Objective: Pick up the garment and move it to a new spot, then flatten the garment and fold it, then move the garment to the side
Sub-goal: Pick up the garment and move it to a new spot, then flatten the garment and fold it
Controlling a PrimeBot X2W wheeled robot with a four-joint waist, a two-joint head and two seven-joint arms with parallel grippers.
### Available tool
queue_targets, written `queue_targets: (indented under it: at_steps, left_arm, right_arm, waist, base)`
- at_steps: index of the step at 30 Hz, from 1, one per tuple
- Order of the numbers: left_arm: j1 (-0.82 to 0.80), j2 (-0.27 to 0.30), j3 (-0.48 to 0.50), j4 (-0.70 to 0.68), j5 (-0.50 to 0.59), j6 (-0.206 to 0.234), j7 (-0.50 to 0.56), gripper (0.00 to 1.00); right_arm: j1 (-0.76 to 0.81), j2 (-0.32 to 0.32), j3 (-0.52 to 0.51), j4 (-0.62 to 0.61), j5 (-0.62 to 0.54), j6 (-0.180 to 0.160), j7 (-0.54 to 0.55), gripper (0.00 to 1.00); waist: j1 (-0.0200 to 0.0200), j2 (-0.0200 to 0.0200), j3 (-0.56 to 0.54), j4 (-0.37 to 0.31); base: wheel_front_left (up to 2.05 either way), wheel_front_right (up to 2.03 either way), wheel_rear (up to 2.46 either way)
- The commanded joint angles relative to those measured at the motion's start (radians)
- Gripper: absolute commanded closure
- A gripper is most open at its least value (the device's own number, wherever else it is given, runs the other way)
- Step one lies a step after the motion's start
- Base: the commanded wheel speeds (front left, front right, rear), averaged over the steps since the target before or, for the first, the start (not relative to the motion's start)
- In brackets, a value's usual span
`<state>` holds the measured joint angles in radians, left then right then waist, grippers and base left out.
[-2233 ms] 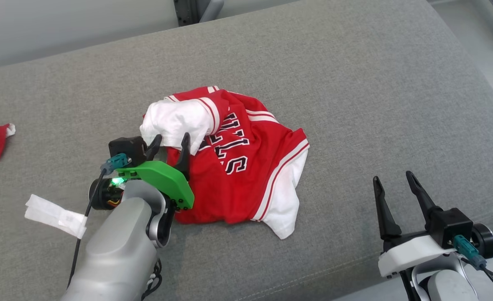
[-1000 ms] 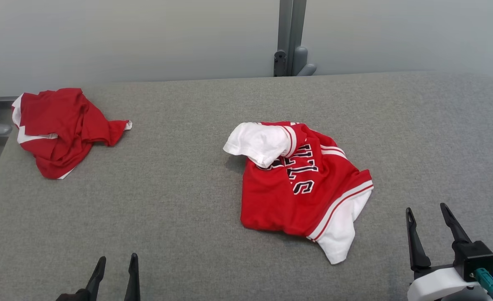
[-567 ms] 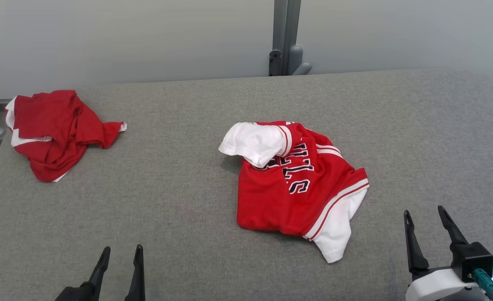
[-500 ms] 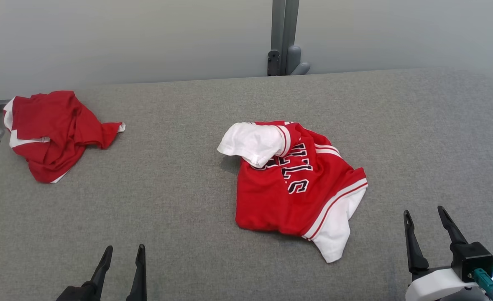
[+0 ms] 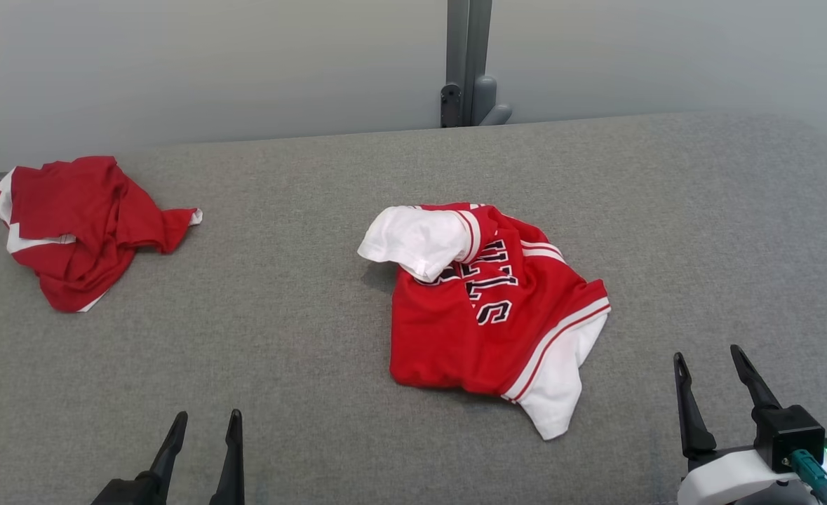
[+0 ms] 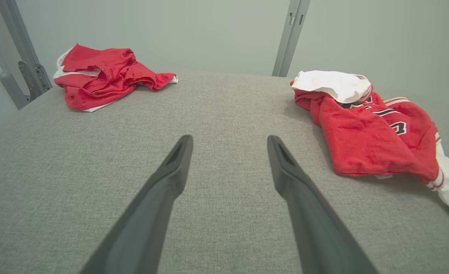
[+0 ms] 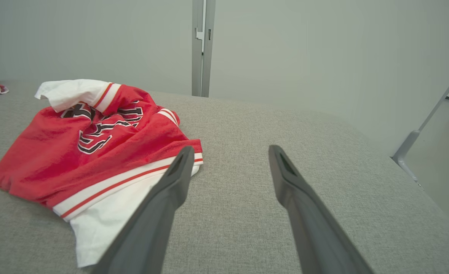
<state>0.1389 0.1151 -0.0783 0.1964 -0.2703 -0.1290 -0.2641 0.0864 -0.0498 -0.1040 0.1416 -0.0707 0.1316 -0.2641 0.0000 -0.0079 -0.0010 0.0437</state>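
A crumpled red and white garment with black lettering lies in a heap near the middle of the grey padded surface. The left wrist view has the garment at the right, and in the right wrist view the garment lies at the left. My left gripper rests open at the lower left, well clear of the cloth, its fingers empty. My right gripper stands open at the lower right, just right of the white hem, with nothing between its fingers.
A second crumpled red garment lies at the far left edge of the surface, also in the left wrist view as a red heap. A grey metal post rises behind the back edge against a pale wall.
The left arm has let go of the white sleeve and drawn back to the lower left. The camera has risen and panned, so the second garment has come fully into view. The right gripper has kept still.
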Motion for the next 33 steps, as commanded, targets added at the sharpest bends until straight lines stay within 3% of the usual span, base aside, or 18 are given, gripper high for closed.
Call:
queue_targets:
  at_steps: [1, 5, 10, 20, 33]
  left_arm:
    - [-0.018, 0.005, -0.003, -0.006, -0.002, -0.003, 0.000, 0.00]
    - [-0.032, -0.002, -0.048, -0.019, -0.014, -0.003, 0.000, 0.00]
    - [-0.092, 0.020, -0.186, -0.035, -0.023, -0.003, 0.000, 0.00]
    - [-0.303, 0.086, -0.588, 0.130, -0.061, -0.001, 0.021, 0.00]
    - [-0.534, 0.079, -0.716, 0.436, -0.054, -0.001, 0.006, 0.00]
  right_arm:
    - [-0.010, -0.001, 0.001, 0.002, 0.000, -0.002, -0.001, 0.00]
    - [-0.014, -0.001, 0.008, 0.002, -0.005, -0.002, -0.001, 0.00]
    - [-0.026, -0.001, 0.019, 0.002, -0.012, -0.002, -0.001, 0.00]
    - [-0.054, -0.002, 0.037, -0.006, 0.002, -0.002, -0.001, 0.00]
    - [-0.092, -0.001, 0.028, -0.012, 0.028, -0.002, -0.001, 0.00]
  waist:
    - [0.0000, 0.0079, 0.000, -0.002]
    - [0.0000, 0.0079, 0.003, -0.016]
    - [0.0000, 0.0079, 0.013, -0.045]
    - [0.0000, 0.0079, 0.071, -0.144]
    - [0.0000, 0.0079, 0.147, -0.237]
  base:
    - [0.00, 0.00, 0.00]
    - [0.00, 0.00, 0.00]
    - [0.00, 0.00, 0.00]
    - [0.00, 0.00, 0.00]
    - [0.00, 0.00, 0.00]
